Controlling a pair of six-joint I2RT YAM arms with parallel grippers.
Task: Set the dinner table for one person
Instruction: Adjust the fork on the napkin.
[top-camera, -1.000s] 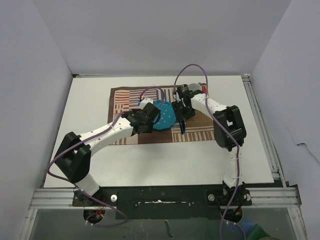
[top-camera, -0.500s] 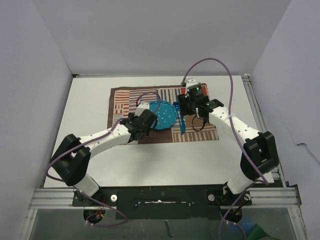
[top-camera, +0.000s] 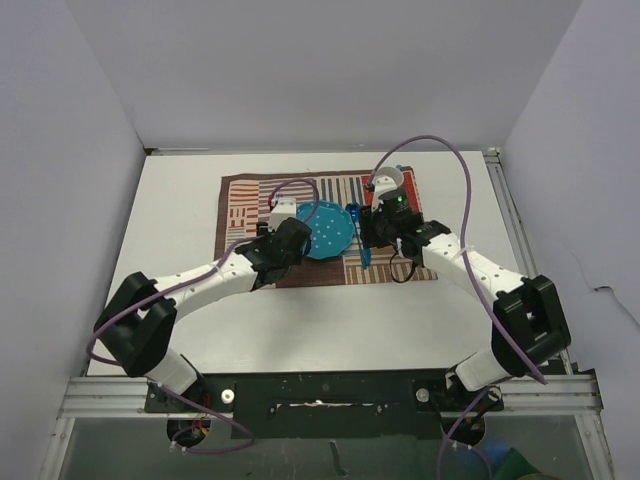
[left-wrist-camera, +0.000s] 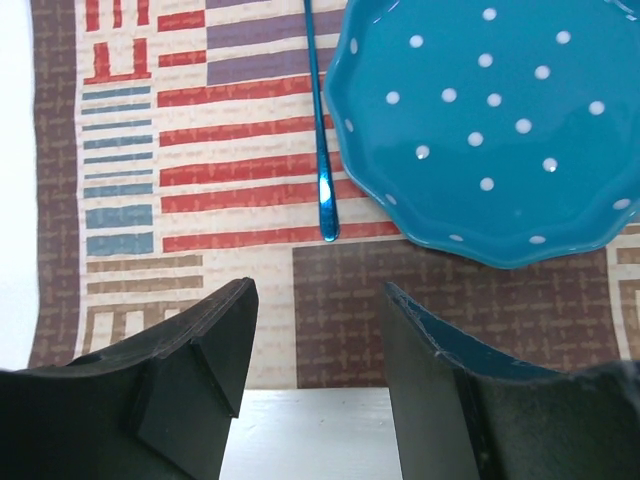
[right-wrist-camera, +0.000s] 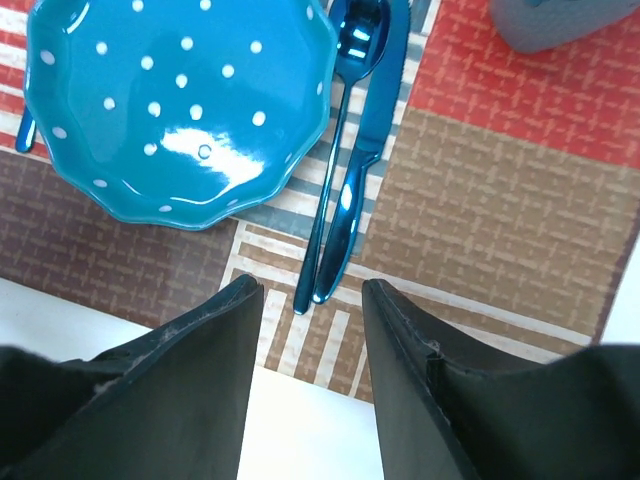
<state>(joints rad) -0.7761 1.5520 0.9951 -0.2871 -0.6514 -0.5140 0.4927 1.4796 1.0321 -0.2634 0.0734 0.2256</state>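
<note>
The white dinner table (top-camera: 180, 200) carries a striped patchwork mat (top-camera: 250, 200). On the mat lies a blue dotted plate (top-camera: 328, 232), also seen in the left wrist view (left-wrist-camera: 500, 120) and the right wrist view (right-wrist-camera: 180, 100). A blue spoon (right-wrist-camera: 345, 150) and a blue knife (right-wrist-camera: 375, 110) lie side by side right of the plate. A blue utensil handle (left-wrist-camera: 322, 130) lies left of it. A pale cup (top-camera: 390, 180) stands at the mat's far right. My left gripper (left-wrist-camera: 318, 300) is open and empty over the mat's near edge. My right gripper (right-wrist-camera: 310, 300) is open and empty, just near of the spoon and knife.
Aluminium rails (top-camera: 520, 240) run along the table's right and near edges. White walls close in the left, far and right sides. Purple cables loop above both arms. Bare white tabletop (top-camera: 330, 320) lies between the mat and the arm bases.
My right gripper has risen, uncovering the cup, and its elbow has swung out right. My left gripper has pulled back slightly from the plate.
</note>
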